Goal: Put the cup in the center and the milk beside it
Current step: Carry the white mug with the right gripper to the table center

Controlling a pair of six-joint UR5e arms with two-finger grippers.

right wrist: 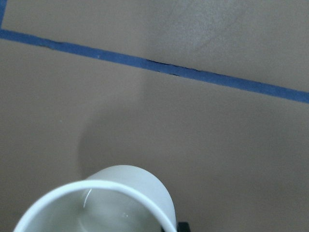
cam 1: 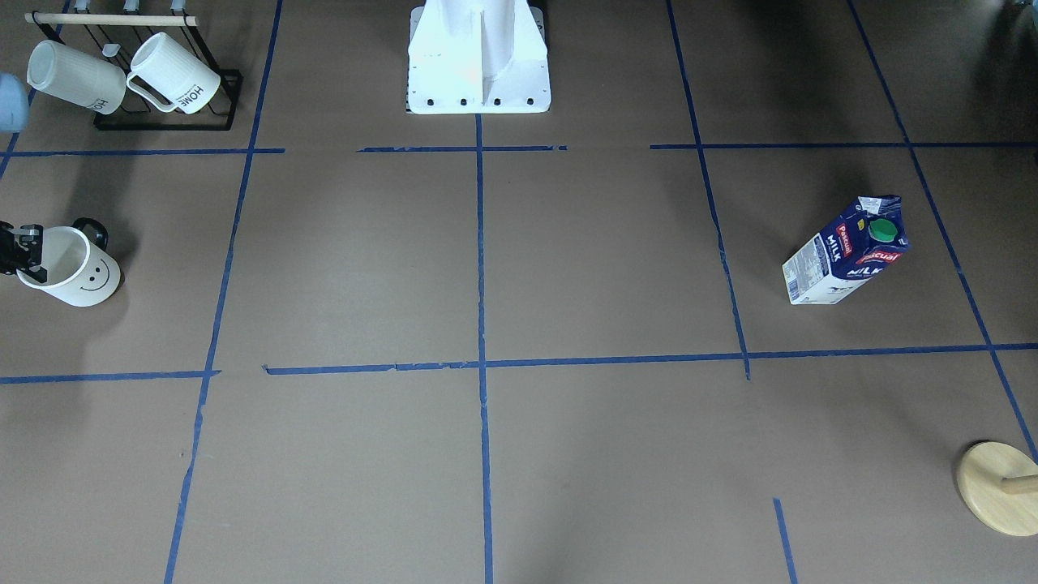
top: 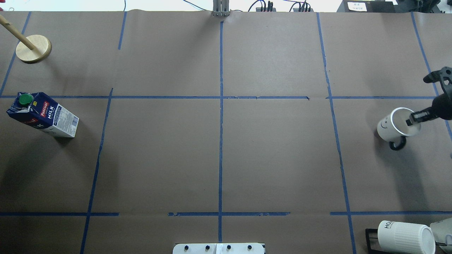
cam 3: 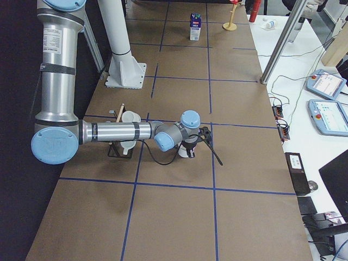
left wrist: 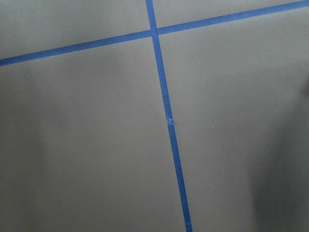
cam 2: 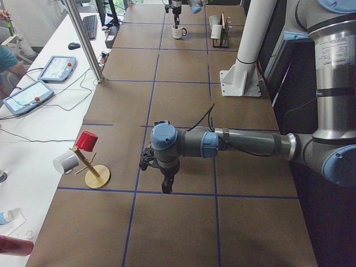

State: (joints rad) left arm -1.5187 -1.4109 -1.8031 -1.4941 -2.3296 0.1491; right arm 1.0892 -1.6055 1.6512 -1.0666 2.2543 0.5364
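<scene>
The cup (cam 1: 81, 272), a white mug with a smiley face and black handle, stands far out on my right side and also shows in the overhead view (top: 386, 127). My right gripper (top: 413, 118) is shut on its rim, one finger inside; it also shows at the left edge of the front view (cam 1: 24, 251). The right wrist view shows the cup's rim (right wrist: 125, 193) from above. The milk (cam 1: 847, 251) stands upright far out on my left side (top: 42, 114). The center (top: 220, 97) is bare tape. My left gripper (cam 2: 167, 186) hangs above the table; I cannot tell its state.
A black rack with two ribbed HOME mugs (cam 1: 134, 81) stands near my base on the right side. A wooden mug tree (top: 33, 47) stands at the far left corner, beyond the milk. My white base (cam 1: 478, 65) is at the table's near edge.
</scene>
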